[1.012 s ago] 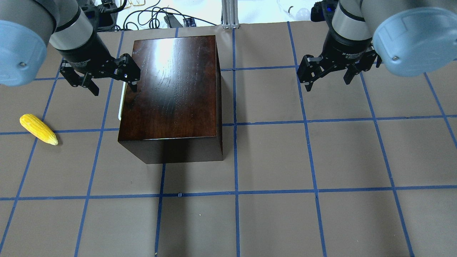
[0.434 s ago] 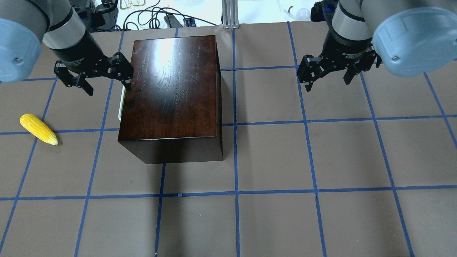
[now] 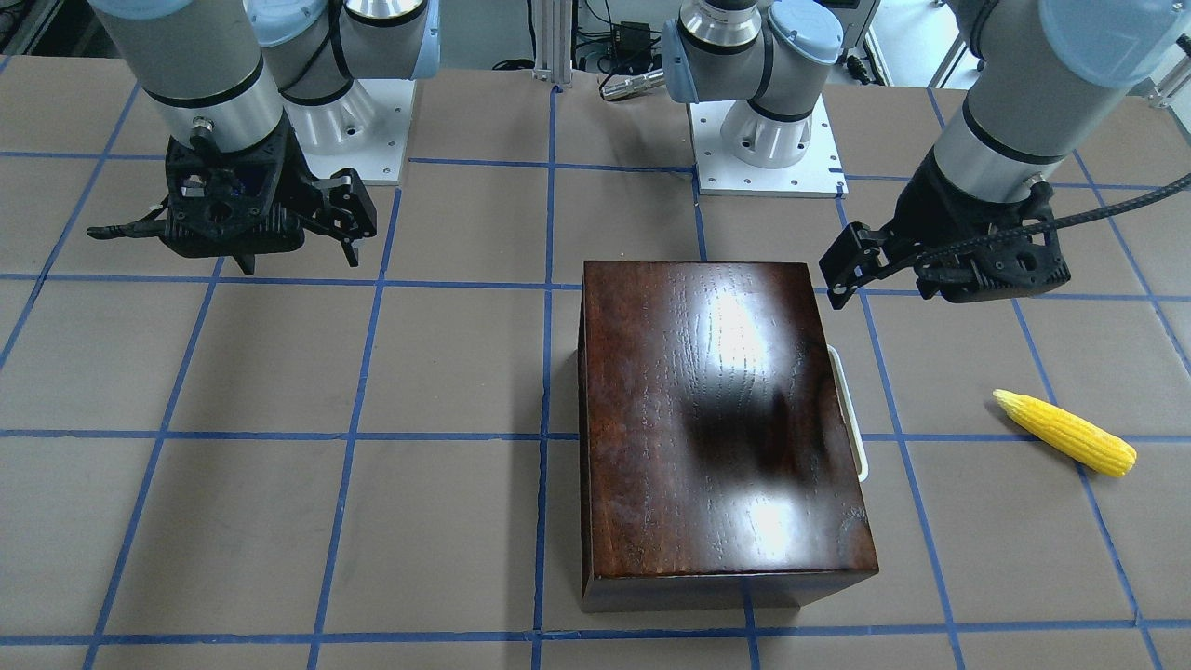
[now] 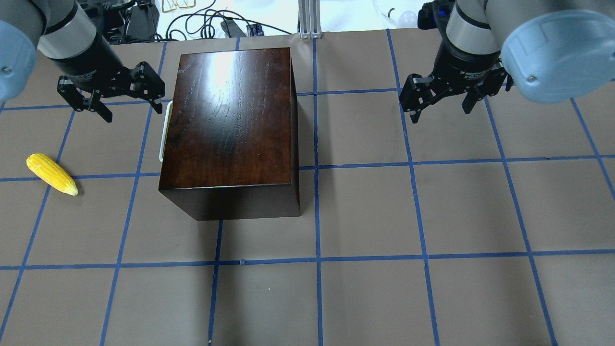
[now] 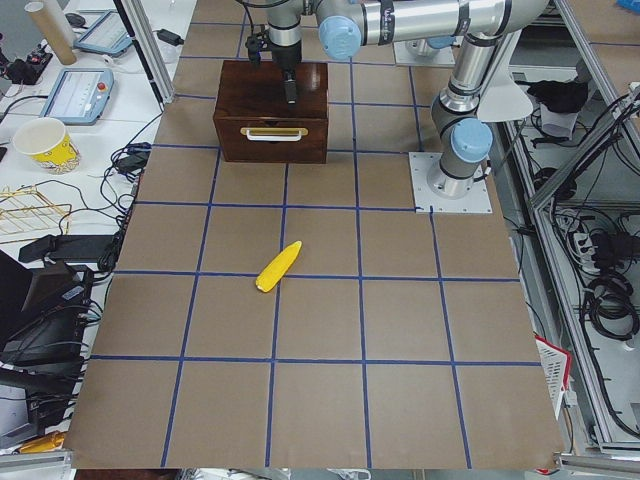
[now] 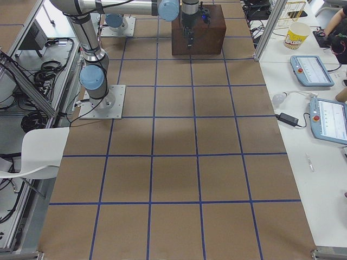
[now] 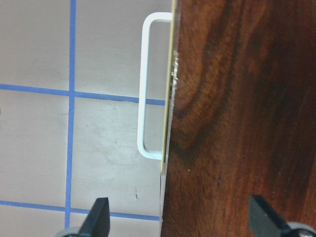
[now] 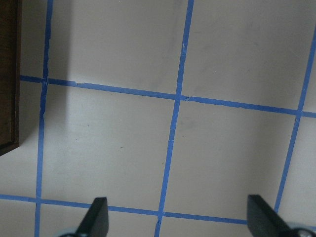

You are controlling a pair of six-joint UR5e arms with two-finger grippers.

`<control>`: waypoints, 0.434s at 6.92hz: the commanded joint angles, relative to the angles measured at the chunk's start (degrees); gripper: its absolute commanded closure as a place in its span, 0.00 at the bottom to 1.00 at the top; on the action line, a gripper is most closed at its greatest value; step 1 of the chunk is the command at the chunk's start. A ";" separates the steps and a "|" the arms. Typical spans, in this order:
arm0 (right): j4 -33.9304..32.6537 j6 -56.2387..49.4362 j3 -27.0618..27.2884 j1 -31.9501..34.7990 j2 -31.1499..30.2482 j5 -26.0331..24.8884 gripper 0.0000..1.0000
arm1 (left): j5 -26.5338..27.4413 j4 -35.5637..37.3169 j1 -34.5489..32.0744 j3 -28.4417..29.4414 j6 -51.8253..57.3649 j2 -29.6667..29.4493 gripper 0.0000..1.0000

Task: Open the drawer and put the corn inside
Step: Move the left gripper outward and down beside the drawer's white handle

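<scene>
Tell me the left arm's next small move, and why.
Probably move the open left end effector sideways, away from the box, out past the white handle. The drawer is shut, the end effector hovers near the handle and holds nothing, and the corn lies on the table.

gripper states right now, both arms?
Left gripper: open, holding nothing.
Right gripper: open, holding nothing.

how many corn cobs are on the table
1: the corn lies on the table, apart from the wooden box, on its handle side. Any inside the drawer would be hidden.
</scene>
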 commanded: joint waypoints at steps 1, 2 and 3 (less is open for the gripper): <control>0.00 0.00 0.00 0.00 0.00 0.00 0.00 | -0.17 0.06 3.09 0.47 5.70 -0.12 0.00; 0.00 0.00 0.00 -0.17 0.00 0.00 0.00 | -0.26 0.15 4.32 0.39 7.92 -0.12 0.00; 0.00 0.00 0.00 0.00 0.00 0.00 0.00 | -0.17 0.15 5.20 0.30 10.37 -0.21 0.00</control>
